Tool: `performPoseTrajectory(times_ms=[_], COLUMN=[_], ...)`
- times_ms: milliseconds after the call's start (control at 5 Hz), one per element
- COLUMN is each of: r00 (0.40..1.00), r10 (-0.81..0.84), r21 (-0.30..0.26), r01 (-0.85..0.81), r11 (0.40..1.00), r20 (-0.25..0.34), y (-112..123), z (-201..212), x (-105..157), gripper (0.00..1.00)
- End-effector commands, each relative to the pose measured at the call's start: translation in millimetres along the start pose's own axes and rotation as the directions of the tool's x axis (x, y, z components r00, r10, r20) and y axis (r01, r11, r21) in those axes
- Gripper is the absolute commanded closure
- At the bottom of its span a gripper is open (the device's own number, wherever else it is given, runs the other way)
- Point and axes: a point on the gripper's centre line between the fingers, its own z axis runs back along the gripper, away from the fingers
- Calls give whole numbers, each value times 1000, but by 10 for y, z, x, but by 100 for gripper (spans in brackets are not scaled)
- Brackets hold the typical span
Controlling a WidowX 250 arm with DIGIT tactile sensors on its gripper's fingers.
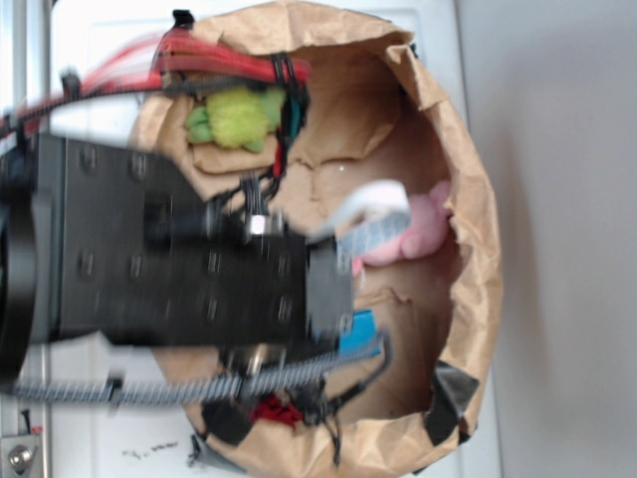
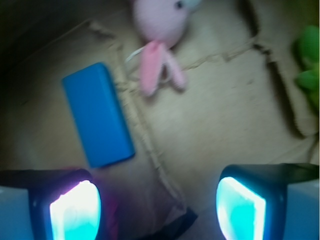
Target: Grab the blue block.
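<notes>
Closest in the wrist view, the gripper (image 2: 157, 210) hangs with its two fingers (image 2: 75, 212) spread wide apart at the bottom of the frame, nothing between them but crumpled brown paper. Just beyond the finger on the picture's left lies the blue block (image 2: 97, 121), flat on the paper, its long side running slightly aslant, apart from both fingers. Farther on, a pink plush toy (image 2: 157, 37) lies with its legs pointing toward the camera, near the block's far end but not touching it. Off at the right edge sits something green and fuzzy (image 2: 308, 65), blurred. From the exterior view, the black arm (image 1: 179, 249) reaches over a brown paper bag (image 1: 478, 199) opened into a nest, hiding most of the block, and a red lump (image 1: 274, 410) peeks out at the bag's lower rim.
</notes>
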Motion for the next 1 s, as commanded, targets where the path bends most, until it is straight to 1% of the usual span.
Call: performPoseTrajectory(times_ms=[0,200,400,600,800], r00=[997,994,991,995,992], r10=[35,53,62,-19,-53], r21=[-47,-34,-11,0,1], r01=[-32,-49,-61,19,53], r11=[998,998,998,1000,999], r20=[75,100,122,101,113], y=[-294,-345,-324,-93,133], z=[230,158,-1,-76,-30], x=[-77,-4,169,416,576], gripper=[0,0,0,0,0])
